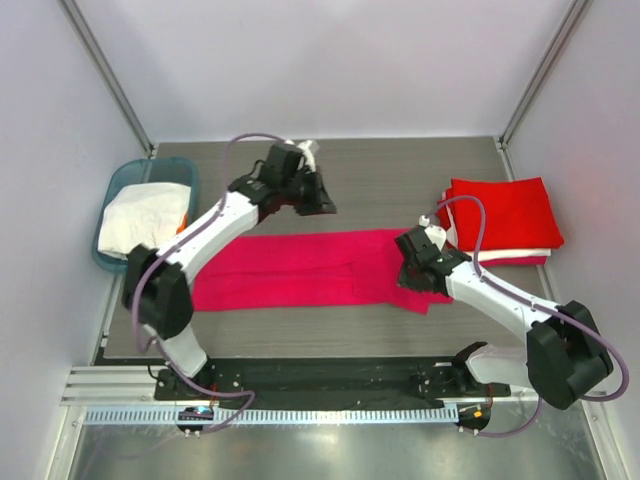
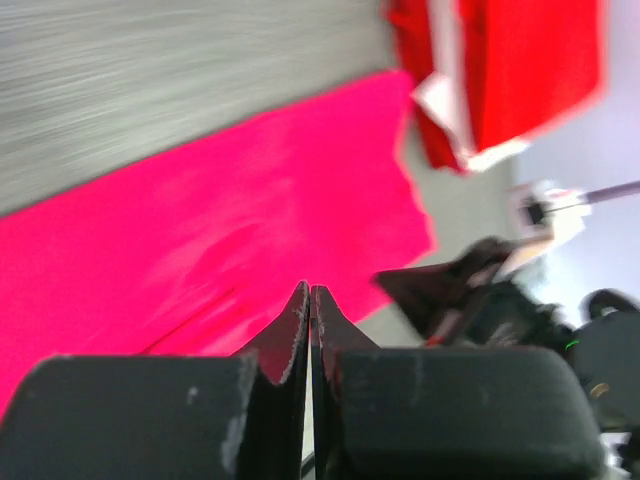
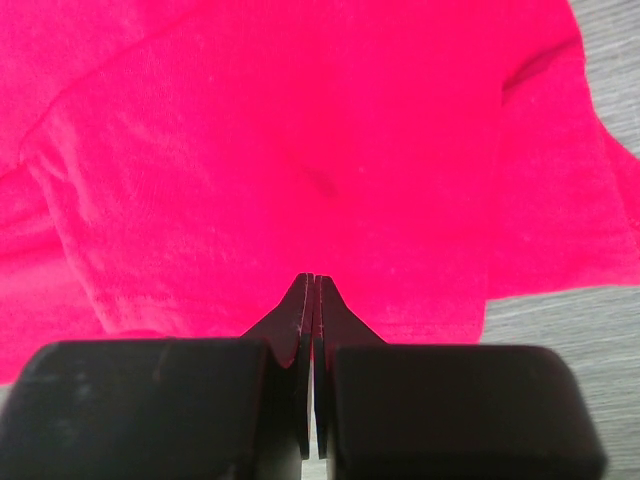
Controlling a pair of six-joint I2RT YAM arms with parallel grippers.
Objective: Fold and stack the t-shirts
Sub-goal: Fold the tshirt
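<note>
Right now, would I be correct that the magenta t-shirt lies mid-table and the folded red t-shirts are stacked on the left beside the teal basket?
Not quite: the top external view shows the folded red t-shirts stacked on the right, across the table from the teal basket. The magenta t-shirt does lie mid-table.

The shirt (image 1: pixel 300 270) is plain magenta-pink, the stack (image 1: pixel 505 212) bright red, the basket (image 1: pixel 125 180) teal with white cloth (image 1: pixel 145 218), the table (image 1: pixel 400 170) streaked grey.

Bright, even light; left-wrist motion blur
</note>
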